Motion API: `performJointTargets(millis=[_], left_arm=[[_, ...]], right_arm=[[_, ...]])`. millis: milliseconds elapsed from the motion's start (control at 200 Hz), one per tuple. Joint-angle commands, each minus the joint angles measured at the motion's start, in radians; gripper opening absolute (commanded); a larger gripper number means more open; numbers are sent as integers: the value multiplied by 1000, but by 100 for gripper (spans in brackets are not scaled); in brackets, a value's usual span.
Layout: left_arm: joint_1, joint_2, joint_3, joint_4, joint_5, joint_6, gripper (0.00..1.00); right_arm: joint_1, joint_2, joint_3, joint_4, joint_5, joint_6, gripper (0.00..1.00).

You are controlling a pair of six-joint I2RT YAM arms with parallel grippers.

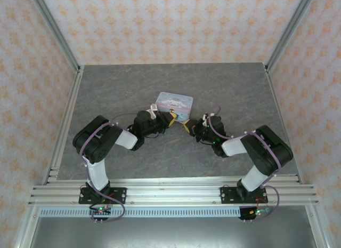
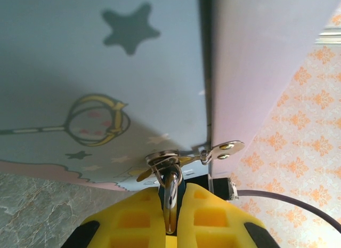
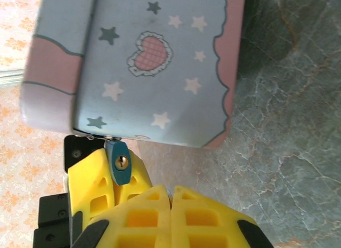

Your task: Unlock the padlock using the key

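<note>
One grey, stone-patterned table (image 1: 106,98) carries a pale blue and pink tin (image 1: 176,101), near whose front edge both arms meet. No brand or readable writing shows on it, just stars, a checked heart and a cartoon figure.

The left tool (image 2: 169,216) is closed on the padlock (image 3: 119,168), whose silver shackle (image 2: 169,186) rises from between the yellow fingers to the tin's hasp (image 2: 226,149). The right tool (image 3: 170,197) is pressed fully closed; whether a key is pinched in it I cannot tell.

Seen from the right wrist, the teal padlock hangs at the tin's lower edge, just beside that tool's tip, up and to its left. Its long axis runs from the tin toward the camera, and the gold keyhole (image 3: 122,162) faces the right arm. By my judgement, the next move turns on closing that small sideways offset.
</note>
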Motion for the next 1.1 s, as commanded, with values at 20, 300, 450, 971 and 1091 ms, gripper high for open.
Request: performJointTargets(millis=[20,300,450,971,1091], left_arm=[[7,-5,2,43,21,14,0],[7,-5,3,36,24,20,0],[7,-2,2,36,24,22,0],[6,-14,1,25,27,27,0],[7,-18,1,23,27,28,0]], right_arm=[[5,-26,32,-3,24,-3,0],[6,-20,55,-15,27,-4,0],[5,-20,68,-22,27,-5,0],[5,4,78,-26,34,-12,0],[5,5,71,-36,44,-21,0]])
